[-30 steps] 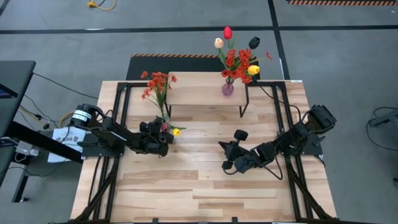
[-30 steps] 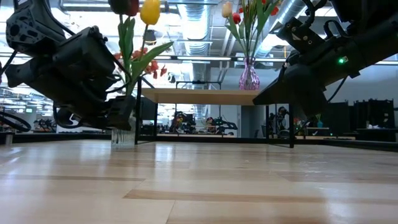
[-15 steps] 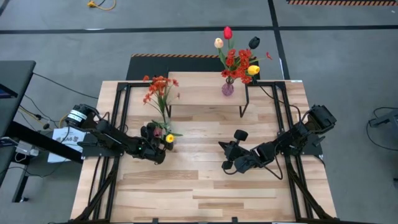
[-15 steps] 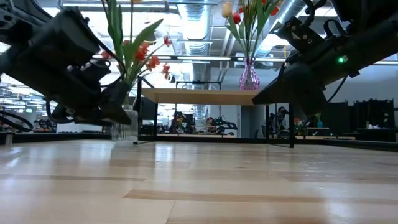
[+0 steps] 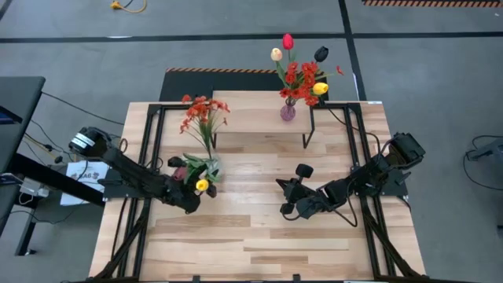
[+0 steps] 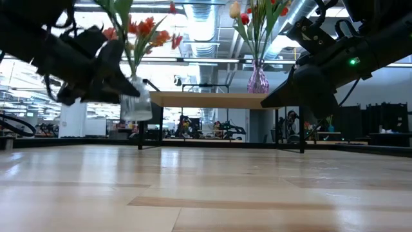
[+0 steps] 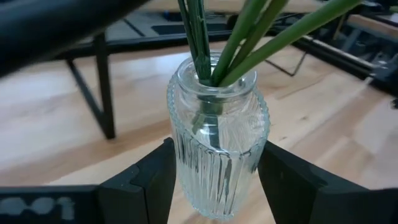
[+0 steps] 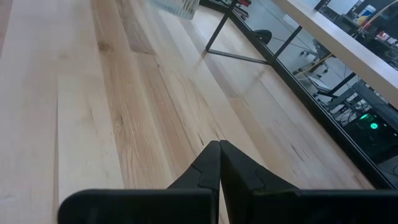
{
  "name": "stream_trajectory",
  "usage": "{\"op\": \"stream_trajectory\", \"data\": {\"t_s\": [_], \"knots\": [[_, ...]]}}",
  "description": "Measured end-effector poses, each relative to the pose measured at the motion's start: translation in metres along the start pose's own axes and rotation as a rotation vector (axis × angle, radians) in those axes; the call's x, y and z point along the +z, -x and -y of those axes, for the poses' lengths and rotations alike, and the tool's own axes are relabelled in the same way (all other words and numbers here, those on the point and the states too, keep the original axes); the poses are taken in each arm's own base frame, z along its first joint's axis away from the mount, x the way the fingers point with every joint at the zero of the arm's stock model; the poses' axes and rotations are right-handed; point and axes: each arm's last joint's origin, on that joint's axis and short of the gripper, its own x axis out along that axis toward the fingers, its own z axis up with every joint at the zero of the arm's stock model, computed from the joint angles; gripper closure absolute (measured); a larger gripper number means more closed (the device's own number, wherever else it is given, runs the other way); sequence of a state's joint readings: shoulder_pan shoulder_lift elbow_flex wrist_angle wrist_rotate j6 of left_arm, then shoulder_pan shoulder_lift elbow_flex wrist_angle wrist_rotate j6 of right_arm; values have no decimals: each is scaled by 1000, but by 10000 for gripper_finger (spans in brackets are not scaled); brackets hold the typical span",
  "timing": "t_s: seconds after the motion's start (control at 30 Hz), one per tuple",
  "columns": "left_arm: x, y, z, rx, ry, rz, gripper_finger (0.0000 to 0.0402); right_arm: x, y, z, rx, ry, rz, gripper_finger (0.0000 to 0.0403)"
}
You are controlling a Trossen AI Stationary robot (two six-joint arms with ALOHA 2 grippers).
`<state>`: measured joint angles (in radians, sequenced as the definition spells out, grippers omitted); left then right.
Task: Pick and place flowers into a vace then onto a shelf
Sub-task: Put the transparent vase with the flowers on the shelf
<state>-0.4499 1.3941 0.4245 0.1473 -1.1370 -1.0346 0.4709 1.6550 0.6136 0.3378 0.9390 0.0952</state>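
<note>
1. Ribbed clear glass vase (image 7: pixel 217 149) with green-stemmed flowers (image 5: pixel 203 114) is gripped by the left pincer (image 5: pixel 191 191), raised off the worktop (image 5: pixel 259 236) before the shelf (image 5: pixel 251 118).
2. On the shelf, a pink vase (image 5: pixel 288 112) of tulips is seen.
3. At right, the right pincer (image 5: pixel 289 196) is held fully closed, empty.

Black desk (image 5: pixel 16 94) left of table; cables (image 5: pixel 130 6) on floor.
</note>
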Motion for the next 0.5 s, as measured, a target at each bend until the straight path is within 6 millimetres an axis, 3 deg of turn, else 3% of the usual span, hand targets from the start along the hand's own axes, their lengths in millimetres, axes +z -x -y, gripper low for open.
{"op": "stream_trajectory", "data": {"t_s": [0.27, 0.5], "knots": [[36, 5, 29, -72, -92, -3, 211, 0, 0, 0, 0, 1, 0, 403], [80, 9, 37, -29, -157, 2, 211, 0, 0, 0, 25, 0, -3, 403]]}}
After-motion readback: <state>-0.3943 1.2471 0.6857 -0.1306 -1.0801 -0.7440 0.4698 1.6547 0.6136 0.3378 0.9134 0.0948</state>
